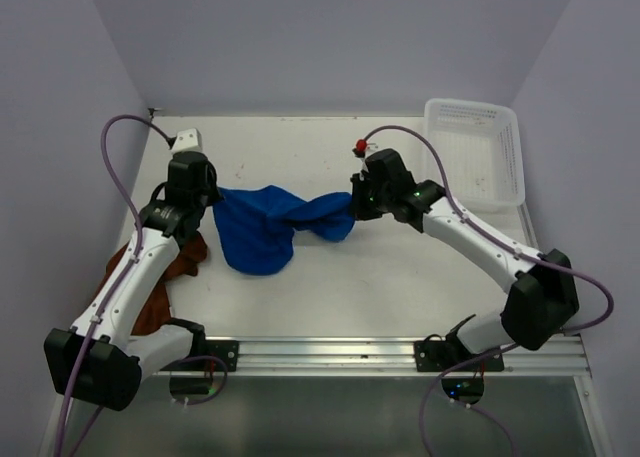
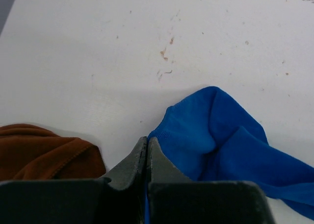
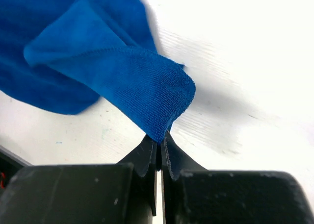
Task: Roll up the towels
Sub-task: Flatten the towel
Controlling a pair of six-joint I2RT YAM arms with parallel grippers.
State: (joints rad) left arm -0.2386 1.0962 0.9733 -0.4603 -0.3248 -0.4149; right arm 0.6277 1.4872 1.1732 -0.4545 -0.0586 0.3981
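Closest to me, at the near-left edge of the table (image 1: 400, 287) and partly under the left arm, the rust-brown towel (image 1: 150, 312) lies crumpled with nothing holding it. I take it to be waiting its turn. A little further in, the blue towel (image 1: 258, 239) sags across the middle of the table, strung between the two arms. The left gripper (image 2: 147, 144) is pinched tight on one edge of it, with a sliver of blue showing between the closed jaws. The right gripper (image 3: 159, 141) is clamped just as hard on a corner at the opposite end. I judge they hold opposite ends so the bunched cloth can be drawn apart and laid flat, which it needs before any rolling. At the far right corner stands the white basket (image 1: 470, 105), well apart from both towels.
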